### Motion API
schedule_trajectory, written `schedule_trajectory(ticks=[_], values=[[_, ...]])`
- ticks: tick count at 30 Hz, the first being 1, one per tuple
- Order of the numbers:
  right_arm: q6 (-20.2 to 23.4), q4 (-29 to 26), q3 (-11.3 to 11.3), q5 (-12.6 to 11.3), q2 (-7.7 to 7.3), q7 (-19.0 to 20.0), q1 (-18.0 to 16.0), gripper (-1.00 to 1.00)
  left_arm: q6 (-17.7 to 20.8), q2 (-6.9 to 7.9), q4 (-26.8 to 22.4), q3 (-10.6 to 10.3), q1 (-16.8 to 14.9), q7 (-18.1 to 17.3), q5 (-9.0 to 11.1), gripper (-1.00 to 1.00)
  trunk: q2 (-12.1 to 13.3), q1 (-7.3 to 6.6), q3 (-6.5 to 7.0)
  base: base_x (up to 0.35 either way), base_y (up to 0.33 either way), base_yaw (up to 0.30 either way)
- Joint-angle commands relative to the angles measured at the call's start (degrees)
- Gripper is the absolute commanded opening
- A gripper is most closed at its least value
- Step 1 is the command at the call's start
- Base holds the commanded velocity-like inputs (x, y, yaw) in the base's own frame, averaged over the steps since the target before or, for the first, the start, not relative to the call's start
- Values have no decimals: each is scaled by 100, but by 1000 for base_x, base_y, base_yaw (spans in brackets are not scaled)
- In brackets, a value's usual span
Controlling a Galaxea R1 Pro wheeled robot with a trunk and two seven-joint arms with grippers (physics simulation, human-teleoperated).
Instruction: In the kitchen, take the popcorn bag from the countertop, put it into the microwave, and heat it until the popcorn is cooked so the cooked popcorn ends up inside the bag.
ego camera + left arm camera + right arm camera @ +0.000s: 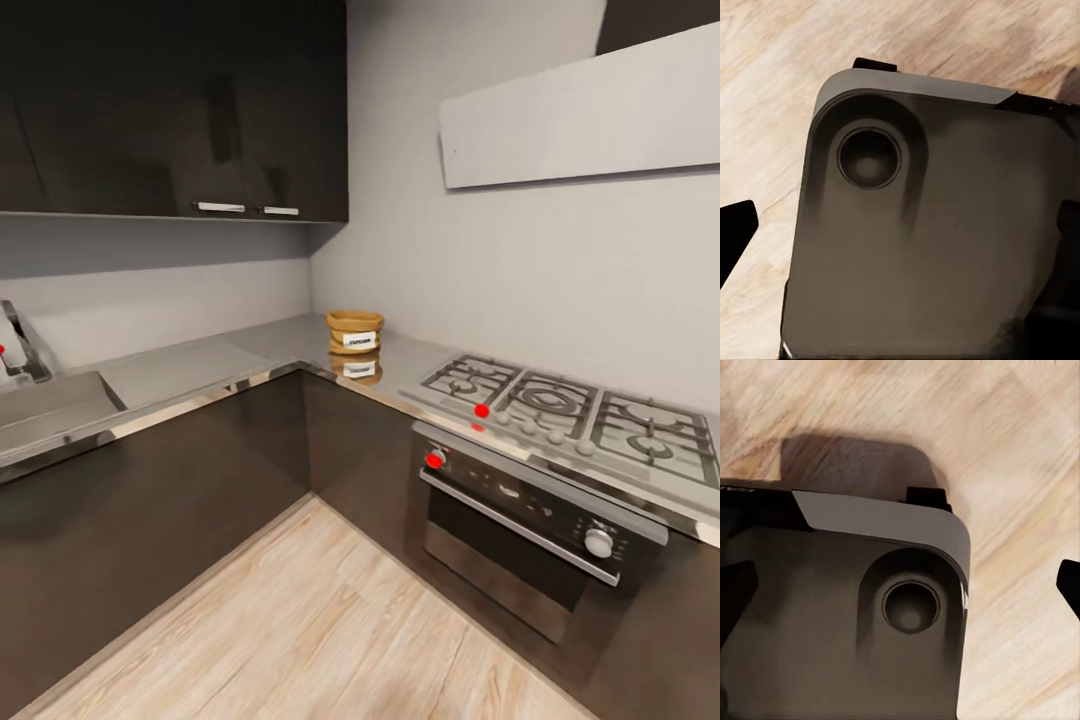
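Popcorn bag [354, 331] sitting on the countertop [200, 370] in the corner, just beside the gas hob [570, 405]. Probably light, soft cloth; best pinched at the rolled rim. Jaw state impossible to tell; wrist views looking down on robot base [922, 240] and wooden floor [1020, 450].

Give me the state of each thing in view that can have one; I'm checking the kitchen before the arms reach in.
popcorn bag: upright on the countertop corner, mouth open, untouched.
oven door: shut.
upper cabinet doors: shut.
gas hob: no flame visible, no pots on it.
sink tap: no water running.
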Motion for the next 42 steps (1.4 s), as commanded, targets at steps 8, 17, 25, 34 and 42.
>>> schedule_trajectory(ticks=[8,17,25,34,42], values=[[-29,19,-43,40,-9,12,-7,100,55,-4,27,-19,2,-21,8,100,-2,2,-5,291,120,0],[-37,19,-43,40,-10,12,-7,100,39,-6,28,-19,1,-21,-4,100,-2,2,-5,304,208,0],[-57,19,-43,40,-1,20,-7,100,46,-6,35,-27,3,-21,-12,100,-2,2,-5,292,232,0],[-68,19,-37,40,7,21,-7,100,47,-15,36,-28,2,-15,-30,100,-2,2,-5,313,87,0],[-114,19,-41,40,0,21,3,100,40,-15,36,-28,9,-12,-39,100,-2,2,-5,323,1,0]])
